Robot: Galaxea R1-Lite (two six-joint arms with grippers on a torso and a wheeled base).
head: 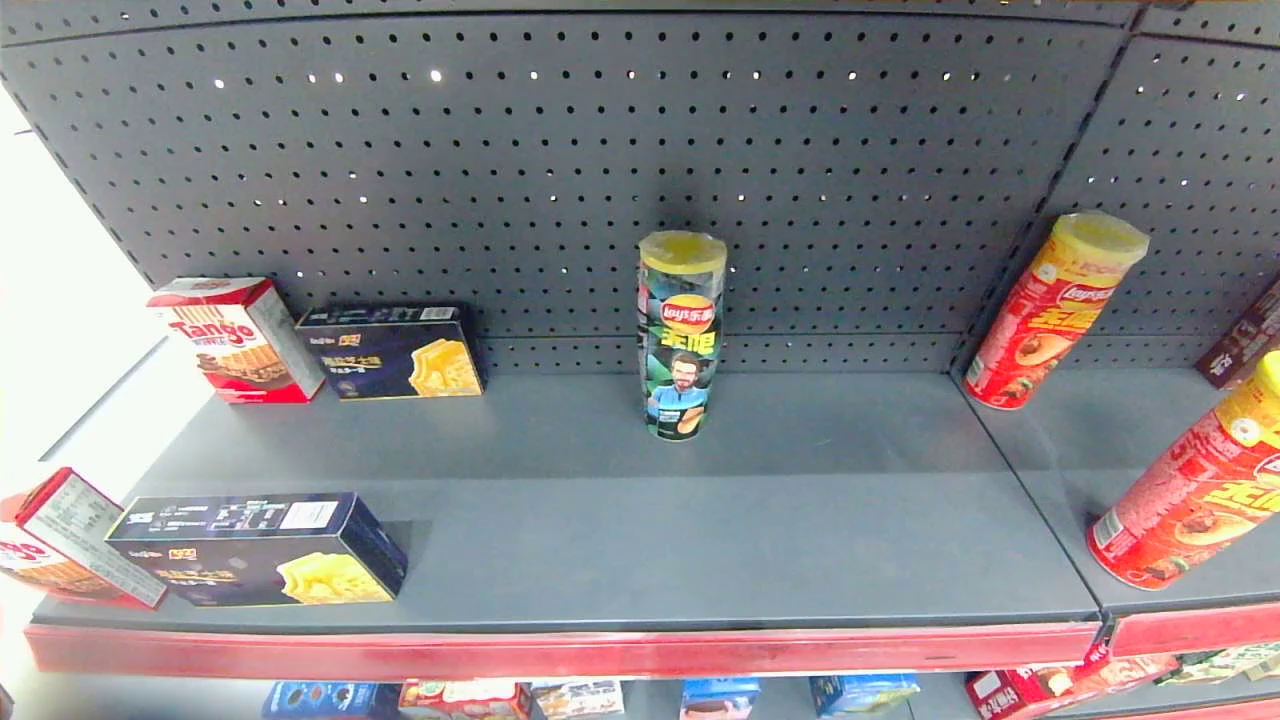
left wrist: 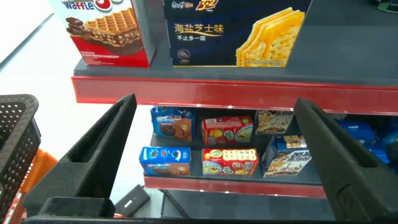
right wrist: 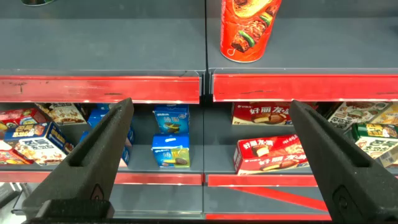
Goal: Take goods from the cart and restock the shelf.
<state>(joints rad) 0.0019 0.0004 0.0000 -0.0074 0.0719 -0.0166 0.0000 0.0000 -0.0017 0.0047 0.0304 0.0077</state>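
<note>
Both grippers stand wide open, and neither has hold of anything. Your left gripper (left wrist: 211, 186) faces the shelf front. Through the gap between its dark fingers (left wrist: 93, 162) you see a lower tier of small goods, with blue cookie boxes (left wrist: 165, 160) beside red-and-yellow boxes (left wrist: 228, 162). Just outside one finger, close to the gripper, is the black mesh cart basket (left wrist: 15, 143). Farther ahead of the fingertips runs the red shelf edge (left wrist: 236, 93), and standing right behind it are a waffle box (left wrist: 106, 31) and a dark cracker box (left wrist: 236, 31).

Your right gripper (right wrist: 211, 180) also points at the shelf front. Its gap frames blue packs (right wrist: 171, 149) and red cake boxes (right wrist: 267, 155) on the lower tier. Beyond the fingertips, past the red edge strip, a red chip canister (right wrist: 247, 28) stands on the upper level near its front.

From the head view, the grey shelf board (head: 700, 520) carries a dark chip canister (head: 682, 335) upright at its middle, near the pegboard back. A red wafer box (head: 235, 340) stands at the back on your left side. A second red canister (head: 1060, 310) stands at the back of the neighbouring bay on your right.
</note>
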